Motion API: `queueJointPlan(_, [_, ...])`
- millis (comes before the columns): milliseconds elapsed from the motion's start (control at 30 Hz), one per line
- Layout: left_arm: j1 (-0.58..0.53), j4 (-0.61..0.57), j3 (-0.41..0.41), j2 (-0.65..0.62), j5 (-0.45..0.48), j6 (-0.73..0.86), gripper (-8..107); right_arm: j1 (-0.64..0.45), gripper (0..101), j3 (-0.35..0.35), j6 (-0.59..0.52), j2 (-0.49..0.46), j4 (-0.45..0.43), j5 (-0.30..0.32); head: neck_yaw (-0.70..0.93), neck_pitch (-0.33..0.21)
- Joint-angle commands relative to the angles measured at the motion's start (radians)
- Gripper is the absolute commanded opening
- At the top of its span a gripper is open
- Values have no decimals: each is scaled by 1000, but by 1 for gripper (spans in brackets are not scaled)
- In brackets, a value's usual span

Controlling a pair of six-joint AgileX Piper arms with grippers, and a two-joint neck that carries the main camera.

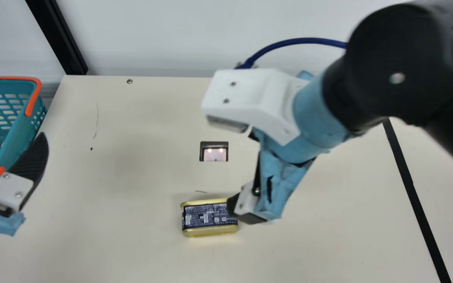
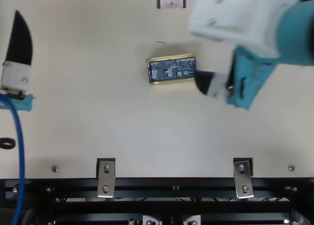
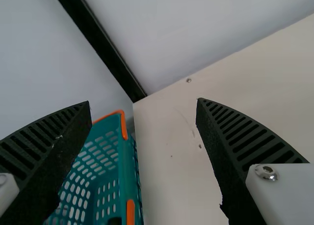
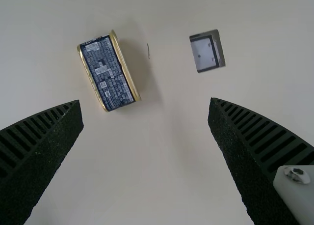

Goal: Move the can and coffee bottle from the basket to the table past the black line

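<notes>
Evidently the can (image 1: 209,217) lies on the cream table (image 1: 132,177), low and just left of the midline in the main view, its long axis nearly level across the picture and its right end very slightly raised in the frame. My right claw (image 4: 144,101) is the nearer one; its two fingers stand apart with nothing between them. Relative to this claw, the can lies down and to the left in the main view, where one fingertip (image 1: 232,206) overlaps its right end; whether they touch I cannot tell. In the right wrist view the can sits beyond the tips, nearer one finger than the other, its length slanting across the approach. I judge that the coming move calls for shifting the claw leftward over the can, turning it so that the fingers straddle the narrow width, then lowering. Farther out, my left claw (image 3: 143,101), likewise spread, hangs beside the basket (image 1: 20,131) at the left edge. The black line (image 1: 406,179) descends at lower right, with the can on its basket side.
</notes>
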Motion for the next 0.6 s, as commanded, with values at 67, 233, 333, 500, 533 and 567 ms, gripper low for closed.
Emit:
queueJointPlan(67, [61,24,-6,-51,132,-113,90,77,101,-34,-22,59,-33,12,-3,0])
queueJointPlan(233, [90,32,-6,-73,169,-151,90,131,101,-51,-36,115,-56,12,-3,0])
queueJointPlan(333, [94,34,-6,-75,204,-177,90,152,101,-58,-39,142,-62,12,-3,0])
queueJointPlan(500, [94,34,-6,-75,204,-177,90,171,101,-49,-43,178,-61,-2,-3,0])
queueJointPlan(533, [94,34,-6,-75,204,-177,90,173,101,-44,-44,184,-62,-6,-3,0])
queueJointPlan(567, [94,34,-6,-75,204,-177,90,175,101,-39,-45,189,-62,-10,-3,0])
